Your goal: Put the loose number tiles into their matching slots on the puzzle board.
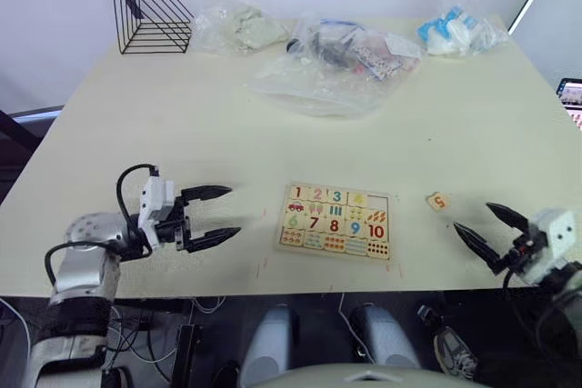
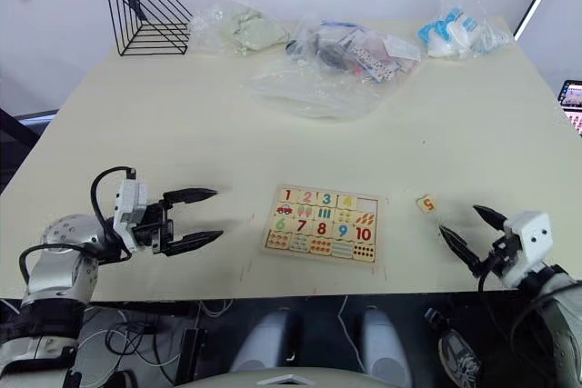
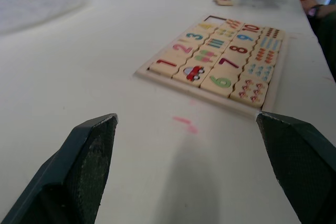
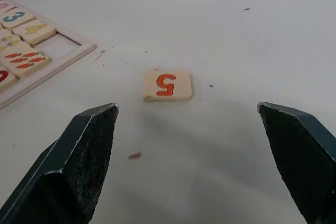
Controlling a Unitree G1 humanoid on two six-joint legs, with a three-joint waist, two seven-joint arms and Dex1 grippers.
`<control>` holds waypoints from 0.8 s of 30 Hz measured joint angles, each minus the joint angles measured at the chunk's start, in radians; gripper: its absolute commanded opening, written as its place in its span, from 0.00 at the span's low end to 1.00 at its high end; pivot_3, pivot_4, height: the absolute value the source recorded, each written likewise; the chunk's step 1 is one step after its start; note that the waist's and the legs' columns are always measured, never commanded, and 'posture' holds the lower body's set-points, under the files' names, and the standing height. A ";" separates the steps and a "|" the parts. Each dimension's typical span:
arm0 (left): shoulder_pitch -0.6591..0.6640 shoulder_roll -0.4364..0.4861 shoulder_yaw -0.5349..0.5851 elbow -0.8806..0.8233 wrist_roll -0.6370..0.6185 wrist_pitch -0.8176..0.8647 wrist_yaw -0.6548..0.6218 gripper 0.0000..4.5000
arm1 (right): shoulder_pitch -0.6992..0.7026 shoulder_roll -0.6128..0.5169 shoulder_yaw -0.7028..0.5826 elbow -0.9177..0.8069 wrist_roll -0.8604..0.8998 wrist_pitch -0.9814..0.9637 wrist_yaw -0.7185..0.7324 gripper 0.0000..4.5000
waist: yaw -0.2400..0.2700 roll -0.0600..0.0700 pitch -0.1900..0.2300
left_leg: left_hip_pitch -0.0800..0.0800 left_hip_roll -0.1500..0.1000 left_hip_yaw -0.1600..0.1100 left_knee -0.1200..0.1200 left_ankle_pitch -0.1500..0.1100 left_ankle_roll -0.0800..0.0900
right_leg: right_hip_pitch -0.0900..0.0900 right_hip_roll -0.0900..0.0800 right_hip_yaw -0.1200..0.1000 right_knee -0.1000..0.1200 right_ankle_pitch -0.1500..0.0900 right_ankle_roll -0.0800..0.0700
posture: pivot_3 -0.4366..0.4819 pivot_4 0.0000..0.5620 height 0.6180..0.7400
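Note:
The puzzle board (image 3: 199, 94) lies flat near the table's front edge, between my two grippers. Number tiles fill its top row up to the yellow one. The slot (image 2: 366, 203) at the right end of that row is bare wood, also seen as the slot (image 4: 62, 45) in the right wrist view. One loose number tile, a red 5 (image 1: 438, 200), lies on the table just right of the board. My right gripper (image 1: 473, 216) stands open just short of the 5 tile (image 4: 167, 85). My left gripper (image 1: 232, 212) is open and empty, left of the board.
A black wire rack (image 1: 153, 8) stands at the back left. Crumpled plastic bags (image 1: 336, 56) with small items lie along the back of the table, another bag (image 1: 459, 32) at the back right. The table's front edge runs just below both grippers.

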 measured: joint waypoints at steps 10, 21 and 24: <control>-0.080 -0.004 -0.068 0.009 -0.004 -0.001 -0.080 1.00 | -0.114 -0.030 0.114 0.004 -0.065 0.105 -0.039 0.99 | -0.001 0.000 0.000 | 0.000 0.000 0.000 0.000 0.000 0.000 | 0.000 0.000 0.000 0.000 0.000 0.000 | 0.48 0.27 1.00; -0.122 0.022 -0.140 -0.011 -0.056 -0.017 -0.082 1.00 | -0.190 -0.041 0.181 0.055 -0.113 0.143 -0.037 0.99 | -0.001 0.000 0.000 | -0.001 0.000 -0.001 0.001 0.000 0.000 | 0.000 0.000 0.000 0.000 0.000 0.000 | 0.48 0.27 1.00; -0.128 0.023 -0.141 -0.013 -0.062 -0.017 -0.083 1.00 | -0.205 -0.041 0.185 0.071 -0.125 0.139 -0.038 0.81 | -0.002 0.000 0.000 | -0.001 0.000 -0.001 0.000 0.000 0.000 | 0.000 0.001 0.000 0.000 0.000 0.000 | 0.48 0.27 1.00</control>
